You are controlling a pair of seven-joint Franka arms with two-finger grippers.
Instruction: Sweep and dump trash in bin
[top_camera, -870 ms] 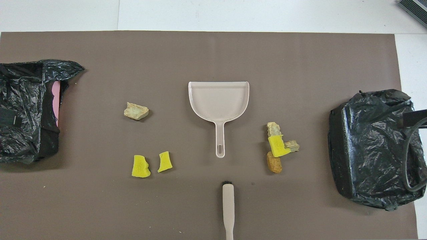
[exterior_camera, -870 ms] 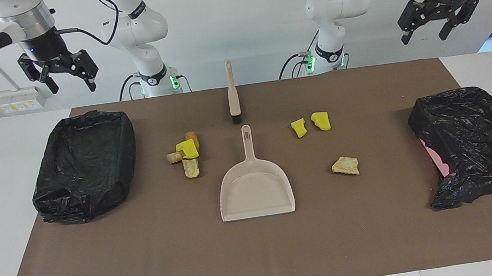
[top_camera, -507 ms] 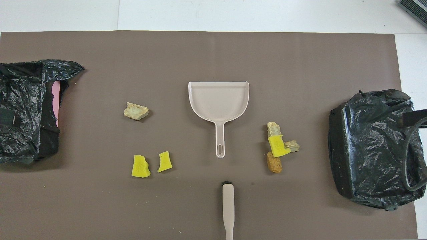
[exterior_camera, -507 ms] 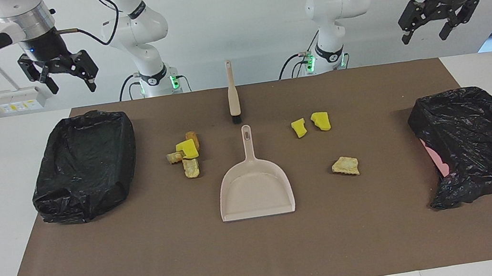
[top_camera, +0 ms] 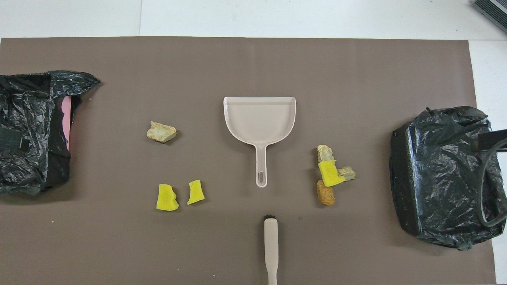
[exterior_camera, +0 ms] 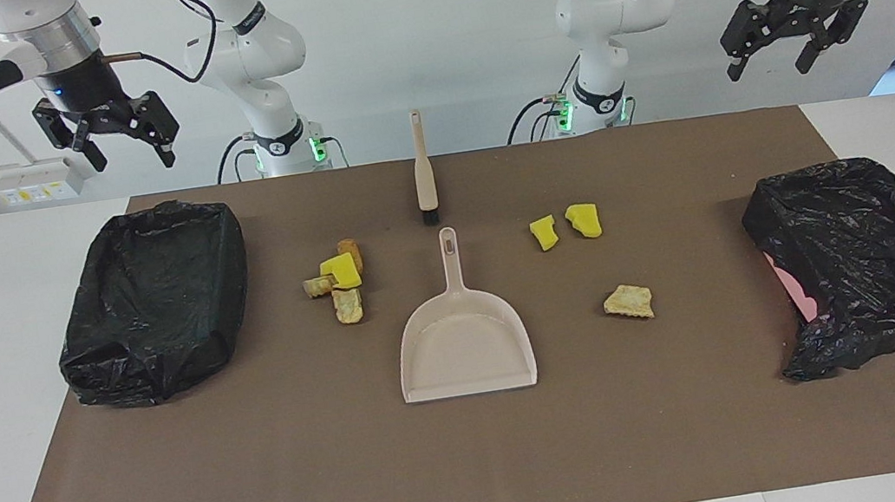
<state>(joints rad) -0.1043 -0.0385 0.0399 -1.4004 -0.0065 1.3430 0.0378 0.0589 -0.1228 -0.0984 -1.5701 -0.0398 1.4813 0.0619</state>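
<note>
Seven small trash chunks [exterior_camera: 342,276], bright yellow spongy or tan crusty, lie scattered; left gripper [exterior_camera: 787,50] and right gripper [exterior_camera: 121,143] gape empty.

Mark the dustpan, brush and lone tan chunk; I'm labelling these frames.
dustpan [exterior_camera: 466,353]: facing view, middle of the pan.
brush [exterior_camera: 424,174]: facing view, on its handle.
lone tan chunk [top_camera: 161,132]: overhead view, its middle.

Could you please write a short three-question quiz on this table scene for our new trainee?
1. True or false: the dustpan holds trash.
2. How many trash chunks lie on the mat?
3. The brush lies: A) nearer the robots than the dustpan, B) in a bin.

Key: 1 false, it is empty. 2 seven. 3 A. Left pincer and right pincer hang open, holding nothing.
</note>
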